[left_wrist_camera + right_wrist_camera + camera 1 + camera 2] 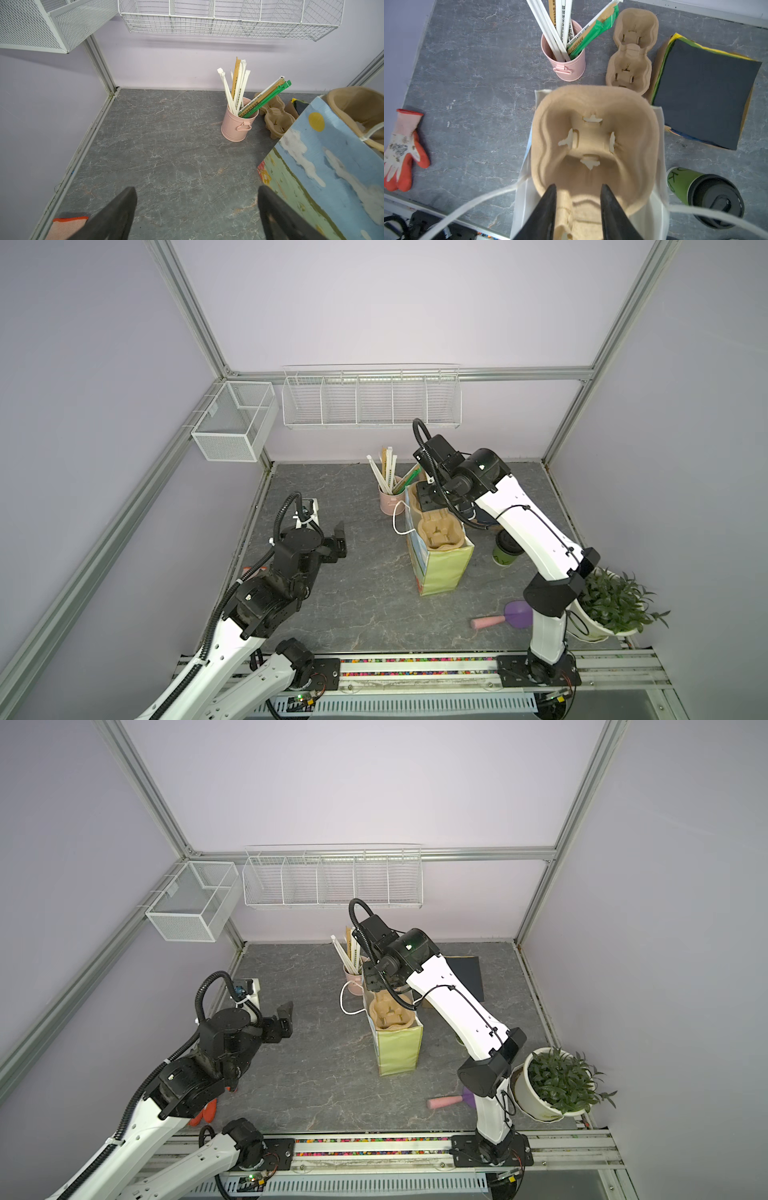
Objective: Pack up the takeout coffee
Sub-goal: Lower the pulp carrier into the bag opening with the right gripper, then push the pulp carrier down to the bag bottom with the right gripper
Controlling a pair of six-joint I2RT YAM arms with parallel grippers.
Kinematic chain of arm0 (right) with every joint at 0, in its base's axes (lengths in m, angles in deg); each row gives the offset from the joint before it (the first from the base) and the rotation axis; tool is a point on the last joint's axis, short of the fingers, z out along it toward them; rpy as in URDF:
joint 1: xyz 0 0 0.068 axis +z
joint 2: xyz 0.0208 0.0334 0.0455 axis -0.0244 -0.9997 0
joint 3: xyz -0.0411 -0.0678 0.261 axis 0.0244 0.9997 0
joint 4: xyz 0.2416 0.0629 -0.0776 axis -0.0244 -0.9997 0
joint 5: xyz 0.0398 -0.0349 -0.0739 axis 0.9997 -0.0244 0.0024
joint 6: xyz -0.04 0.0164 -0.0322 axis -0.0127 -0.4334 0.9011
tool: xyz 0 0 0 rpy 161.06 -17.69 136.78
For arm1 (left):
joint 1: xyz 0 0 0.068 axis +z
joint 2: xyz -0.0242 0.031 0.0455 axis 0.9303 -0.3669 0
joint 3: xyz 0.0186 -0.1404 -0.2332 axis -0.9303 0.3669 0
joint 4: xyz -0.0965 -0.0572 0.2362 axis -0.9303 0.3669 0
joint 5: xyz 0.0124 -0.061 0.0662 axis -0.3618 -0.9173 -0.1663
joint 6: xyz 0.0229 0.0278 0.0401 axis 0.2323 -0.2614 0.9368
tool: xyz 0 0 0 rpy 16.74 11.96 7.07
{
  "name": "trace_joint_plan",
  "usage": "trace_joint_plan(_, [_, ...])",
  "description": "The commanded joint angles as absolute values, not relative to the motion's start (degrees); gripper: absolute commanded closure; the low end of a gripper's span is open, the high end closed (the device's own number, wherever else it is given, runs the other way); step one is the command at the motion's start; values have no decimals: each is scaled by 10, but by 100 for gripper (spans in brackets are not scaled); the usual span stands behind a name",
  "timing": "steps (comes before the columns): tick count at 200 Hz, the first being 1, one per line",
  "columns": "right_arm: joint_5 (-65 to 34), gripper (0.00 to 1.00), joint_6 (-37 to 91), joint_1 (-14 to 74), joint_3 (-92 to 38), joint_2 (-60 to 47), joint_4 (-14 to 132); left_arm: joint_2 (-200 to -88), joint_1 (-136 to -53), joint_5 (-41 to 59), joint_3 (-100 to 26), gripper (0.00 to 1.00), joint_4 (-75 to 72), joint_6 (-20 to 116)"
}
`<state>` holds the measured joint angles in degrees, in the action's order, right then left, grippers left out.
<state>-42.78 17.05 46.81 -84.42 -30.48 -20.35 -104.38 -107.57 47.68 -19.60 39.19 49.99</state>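
Both left fingers [116, 214] wide apart, empty; right fingers [546, 212] straddle carrier [593, 141], grip unclear; coffee cup [708, 197] escapes left wrist view.

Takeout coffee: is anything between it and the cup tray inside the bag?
Yes. The takeout coffee stands beside the bag; the bag's wall rises between it and the cup tray, and the right claw hangs over the tray.

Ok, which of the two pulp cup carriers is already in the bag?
The cup carrier under the right gripper: it sits in the top of the paper bag. The other carrier lies on the table beside the pink bucket of straws.
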Motion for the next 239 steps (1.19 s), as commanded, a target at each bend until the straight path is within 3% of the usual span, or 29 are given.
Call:
trace_joint_plan(1, [-440,64,184,460,-846,-333,-198,-1045,-1073,473,-196,9,404,507])
trace_joint_plan(95, [-433,69,172,460,-692,-282,-149,-1046,-1073,470,-197,9,404,508])
trace_joint_plan(155, [-434,70,179,457,-719,-283,-174,-1047,-1073,469,-197,9,404,509])
trace_joint_plan(197, [-441,54,190,457,-782,-272,-187,-1049,-1073,468,-197,9,404,509])
trace_joint_plan(239, [-448,54,197,450,-796,-289,-202,-1048,-1073,468,-197,8,404,509])
